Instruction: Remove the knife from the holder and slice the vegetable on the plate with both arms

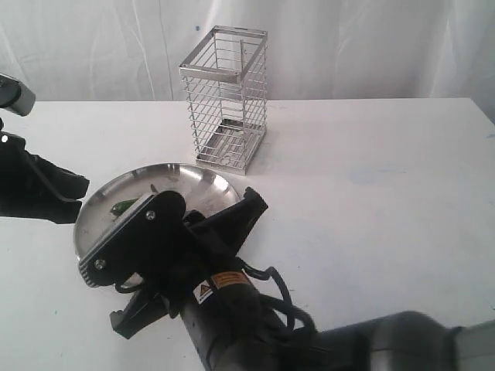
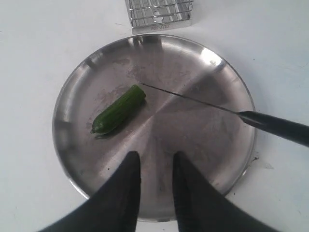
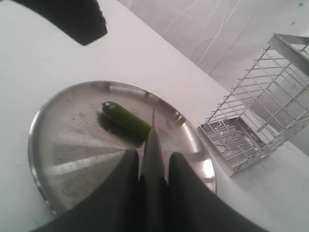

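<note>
Plate (image 2: 193, 150): round steel, on the white surface (image 1: 371, 193), near the upright wire holder (image 1: 226, 97).
Vegetable (image 2: 118, 110): one green piece lying on the plate, off centre.
Knife (image 2: 260, 121): black, clamped in the right hand (image 3: 153, 153), blade reaching over the plate, tip just beside the vegetable's cut end (contact cannot be told).
Left hand (image 2: 155, 155): fingers spread, holding nothing, above the plate's rim.

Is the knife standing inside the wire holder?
No, the knife is clamped in the right gripper, its blade over the plate, away from the holder.
</note>
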